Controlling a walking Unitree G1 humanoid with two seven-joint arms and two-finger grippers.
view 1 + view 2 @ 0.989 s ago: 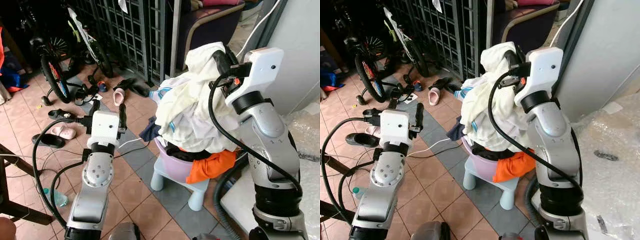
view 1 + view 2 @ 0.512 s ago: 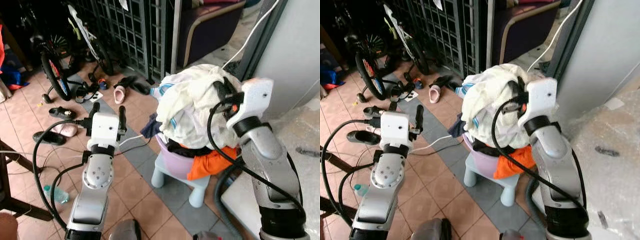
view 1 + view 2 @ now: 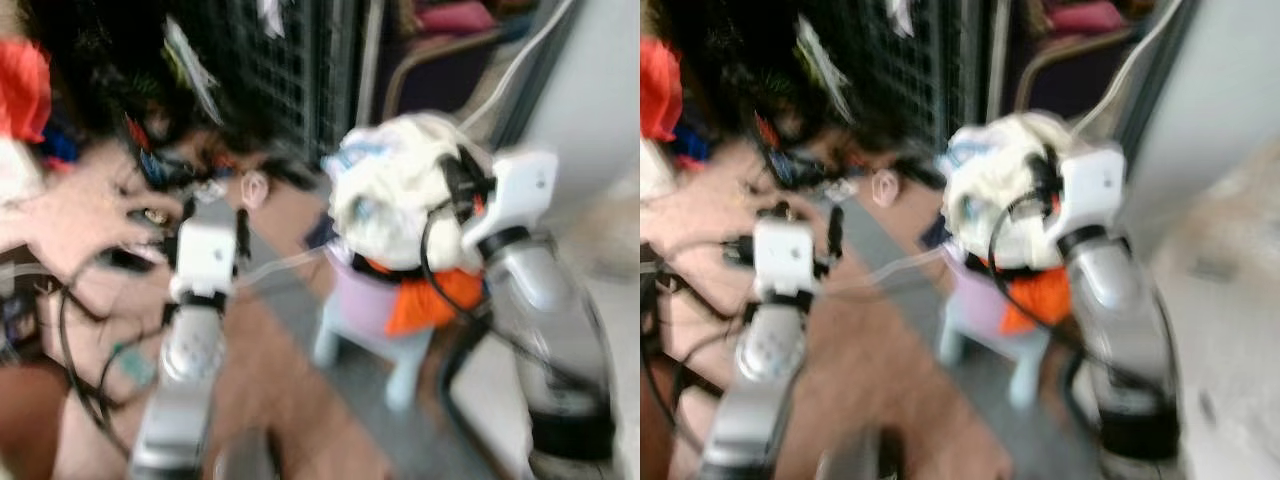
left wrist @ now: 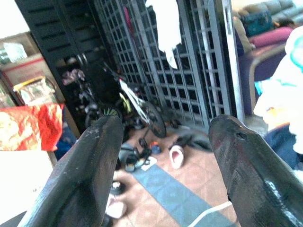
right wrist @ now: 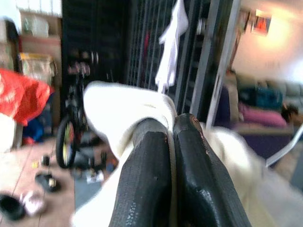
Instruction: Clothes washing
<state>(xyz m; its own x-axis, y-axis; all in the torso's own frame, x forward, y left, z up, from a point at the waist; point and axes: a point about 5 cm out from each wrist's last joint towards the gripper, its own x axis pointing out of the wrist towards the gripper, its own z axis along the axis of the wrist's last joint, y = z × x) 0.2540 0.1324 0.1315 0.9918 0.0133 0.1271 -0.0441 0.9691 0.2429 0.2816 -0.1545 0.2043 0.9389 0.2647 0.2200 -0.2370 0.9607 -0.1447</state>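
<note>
A heap of white clothes [image 3: 400, 190] tops a lilac basket [image 3: 355, 300] that stands on a pale blue stool [image 3: 400, 370]. An orange garment [image 3: 430, 295] hangs over the basket's rim. My right gripper [image 3: 455, 185] is at the right side of the heap. In the right wrist view its fingers [image 5: 147, 156] are pressed together on a fold of white cloth [image 5: 118, 109]. My left gripper [image 3: 213, 212] hovers over the tiled floor to the left of the basket. Its fingers [image 4: 94, 161] are spread wide with nothing between them. Both eye views are strongly blurred.
A dark metal grille gate [image 4: 189, 61] runs along the back with a bicycle [image 4: 135, 106] and slippers [image 4: 176, 156] before it. A purple sofa [image 4: 265, 42] sits behind the gate. A grey wall [image 3: 600, 110] rises at the right. A red bag [image 4: 28, 127] is at the far left.
The whole picture has shifted and blurred, so the camera is moving. Over the second, my right gripper came down with the white cloth from its raised position onto the heap.
</note>
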